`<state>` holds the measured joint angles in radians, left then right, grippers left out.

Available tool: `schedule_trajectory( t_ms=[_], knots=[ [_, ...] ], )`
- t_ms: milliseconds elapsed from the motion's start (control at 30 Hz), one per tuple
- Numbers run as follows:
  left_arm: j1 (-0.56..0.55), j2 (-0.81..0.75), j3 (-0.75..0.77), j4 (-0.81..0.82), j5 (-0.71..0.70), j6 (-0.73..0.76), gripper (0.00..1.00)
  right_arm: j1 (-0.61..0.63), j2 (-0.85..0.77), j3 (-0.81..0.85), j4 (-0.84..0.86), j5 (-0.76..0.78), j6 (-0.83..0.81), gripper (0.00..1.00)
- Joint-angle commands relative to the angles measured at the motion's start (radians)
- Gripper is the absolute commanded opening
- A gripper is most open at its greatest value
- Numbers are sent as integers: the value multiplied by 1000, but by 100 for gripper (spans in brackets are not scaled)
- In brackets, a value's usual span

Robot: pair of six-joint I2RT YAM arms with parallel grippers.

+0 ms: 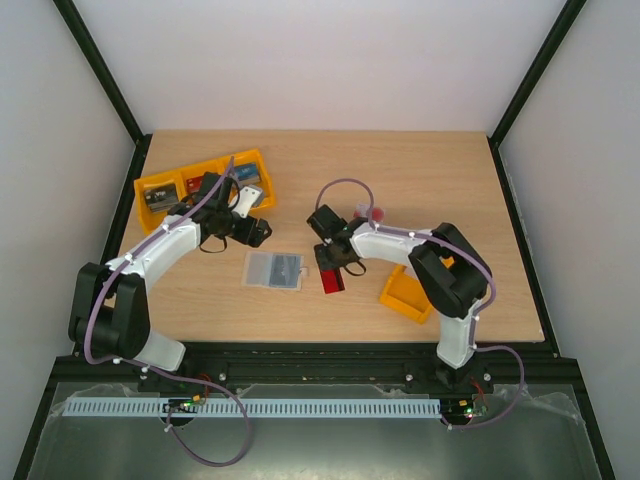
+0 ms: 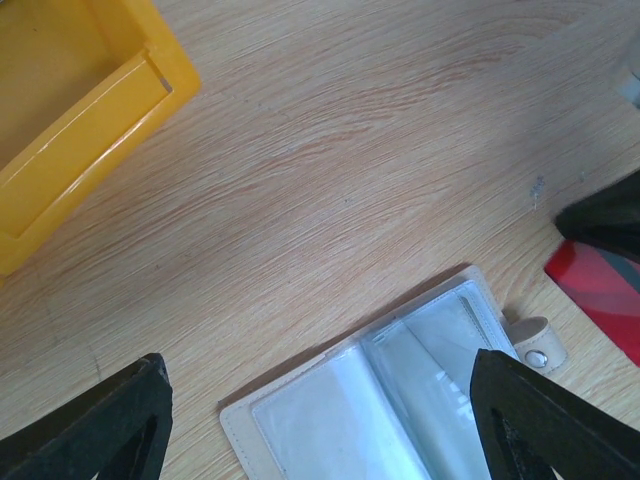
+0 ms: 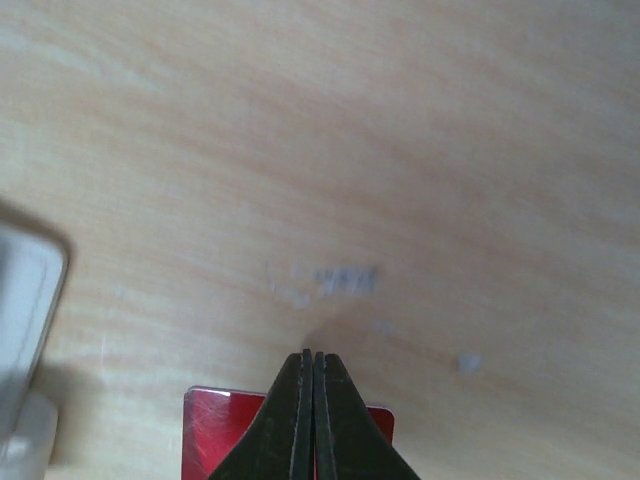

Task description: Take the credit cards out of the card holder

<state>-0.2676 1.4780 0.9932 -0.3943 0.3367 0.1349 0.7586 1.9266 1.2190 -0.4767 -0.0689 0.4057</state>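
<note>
The card holder (image 1: 275, 270) lies open on the table, cream with clear sleeves (image 2: 400, 400) and a snap tab (image 2: 537, 345). No card shows in the sleeves that I can see. My left gripper (image 1: 258, 232) hovers open just behind it, its fingers (image 2: 110, 430) spread less wide than the holder. A dark red credit card (image 1: 330, 281) lies flat on the wood to the holder's right. My right gripper (image 3: 313, 355) is shut directly above that card (image 3: 215, 435), fingers pressed together with nothing visible between them. The card's face spreads out on both sides beneath them.
A yellow divided bin (image 1: 205, 180) with small items stands at the back left, its corner near my left gripper (image 2: 80, 130). A smaller yellow bin (image 1: 408, 293) sits under the right arm. A small pale and red thing (image 1: 370, 213) lies behind the right wrist.
</note>
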Motion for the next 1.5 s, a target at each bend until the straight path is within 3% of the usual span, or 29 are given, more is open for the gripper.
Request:
schedule_trajectory(
  t_ms=[0,267,400,533,600,700,967,1233,1467],
  knots=[
    [5,-1,12,-2,12,9,83,71,-35,-151,-81,-32,63,2],
    [5,-7,6,0,17,10,83,163,-143,-210,-141,-68,105,2],
    [5,-8,5,0,20,12,83,174,-188,-155,-235,-37,102,11],
    [5,-15,3,-4,31,13,83,174,-197,-85,-295,-4,114,29],
    [5,-20,-2,-3,41,15,84,174,-193,-87,-293,-25,119,50],
    [4,-31,-12,0,54,17,87,174,-189,-132,-255,-66,121,62],
    [5,-52,-33,13,63,15,90,217,-124,-202,-230,-99,138,65],
    [4,-89,-63,25,81,16,90,337,-132,-287,-271,-114,203,48],
    [5,-106,-62,24,80,14,90,503,-129,-278,-306,-129,281,49]
  ],
)
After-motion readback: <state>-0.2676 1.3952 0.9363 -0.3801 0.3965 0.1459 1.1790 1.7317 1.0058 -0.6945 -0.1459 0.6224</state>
